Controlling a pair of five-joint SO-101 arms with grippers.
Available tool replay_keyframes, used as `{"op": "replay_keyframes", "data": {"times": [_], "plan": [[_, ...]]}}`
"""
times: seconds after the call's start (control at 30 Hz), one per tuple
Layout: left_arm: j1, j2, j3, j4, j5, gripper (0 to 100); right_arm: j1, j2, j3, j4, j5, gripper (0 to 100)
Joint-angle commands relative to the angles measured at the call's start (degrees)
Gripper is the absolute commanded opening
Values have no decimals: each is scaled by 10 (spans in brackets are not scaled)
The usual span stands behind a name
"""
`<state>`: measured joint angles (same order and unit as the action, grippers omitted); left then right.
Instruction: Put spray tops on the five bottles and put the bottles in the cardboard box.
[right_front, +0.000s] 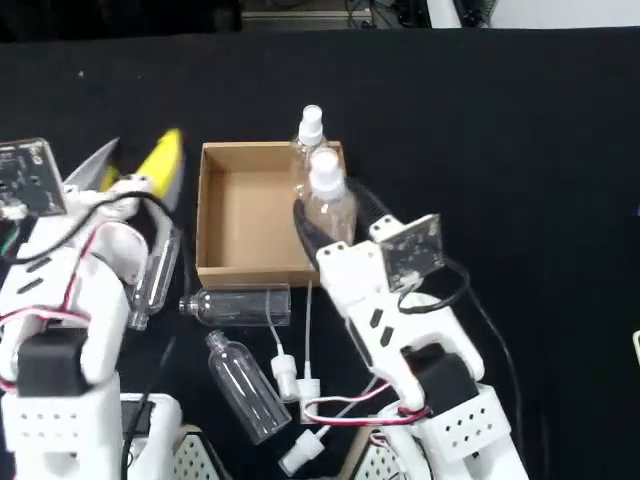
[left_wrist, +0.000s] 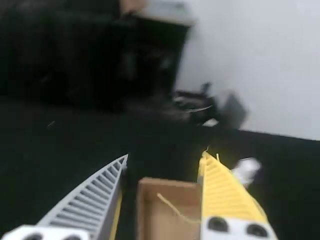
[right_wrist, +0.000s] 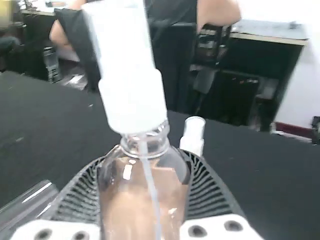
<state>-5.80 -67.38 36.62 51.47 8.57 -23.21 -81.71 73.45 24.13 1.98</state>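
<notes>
One capped bottle (right_front: 330, 200), upright and clamped in your right gripper (right_front: 333, 228), sits at the cardboard box's (right_front: 205, 210) right edge.

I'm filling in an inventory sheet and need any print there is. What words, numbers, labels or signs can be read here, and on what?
No text can be read.
cardboard box: plain walls, no print.
capped bottle: clear, no label shows.
lying bottles: clear, no label shows.
circuit board on an arm's wrist: any marks are too small to read.
</notes>
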Motion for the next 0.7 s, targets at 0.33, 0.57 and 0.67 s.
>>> {"op": "replay_keyframes", "data": {"times": [0.33, 0.57, 0.67], "plan": [[-154, -11, 364, -288, 8, 198, 12, 332, -140, -129, 3, 11], [-153, -11, 426, -293, 8, 198, 4, 407, -109, -228, -1, 10], [-153, -11, 454, -293, 8, 198, -18, 436, -66, -379, -1, 10]]}}
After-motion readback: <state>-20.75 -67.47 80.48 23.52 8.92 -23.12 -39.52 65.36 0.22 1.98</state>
